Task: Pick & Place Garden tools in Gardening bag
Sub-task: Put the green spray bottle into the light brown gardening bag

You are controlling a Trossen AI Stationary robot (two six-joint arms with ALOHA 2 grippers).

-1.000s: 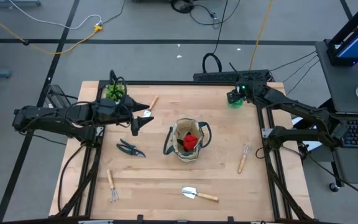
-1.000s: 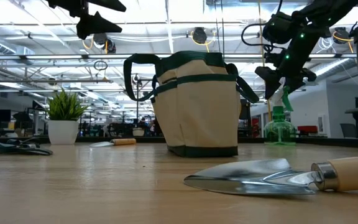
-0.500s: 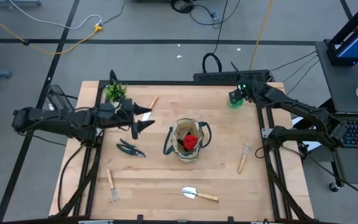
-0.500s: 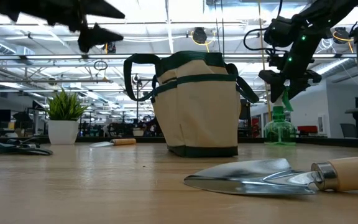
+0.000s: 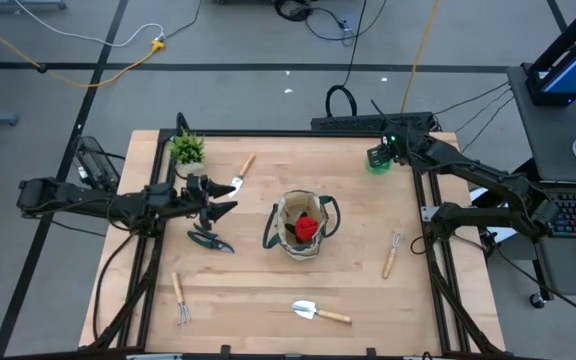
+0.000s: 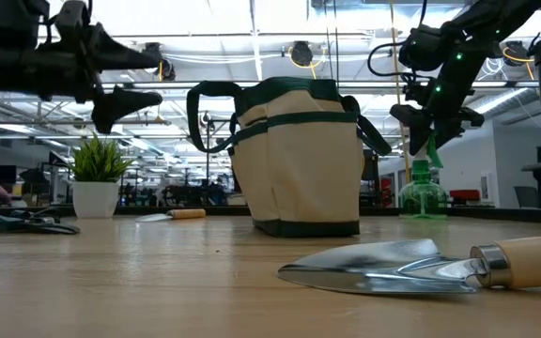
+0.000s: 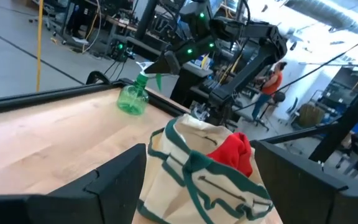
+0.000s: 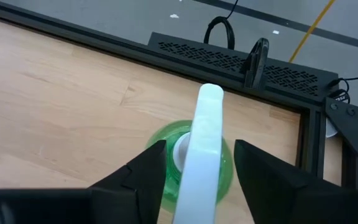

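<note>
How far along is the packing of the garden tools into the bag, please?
Done: the red glove sits in the gardening bag. In hand: the right gripper straddles the spray bottle nozzle. Left: shears, two forks, two trowels. The left gripper hovers open.
</note>
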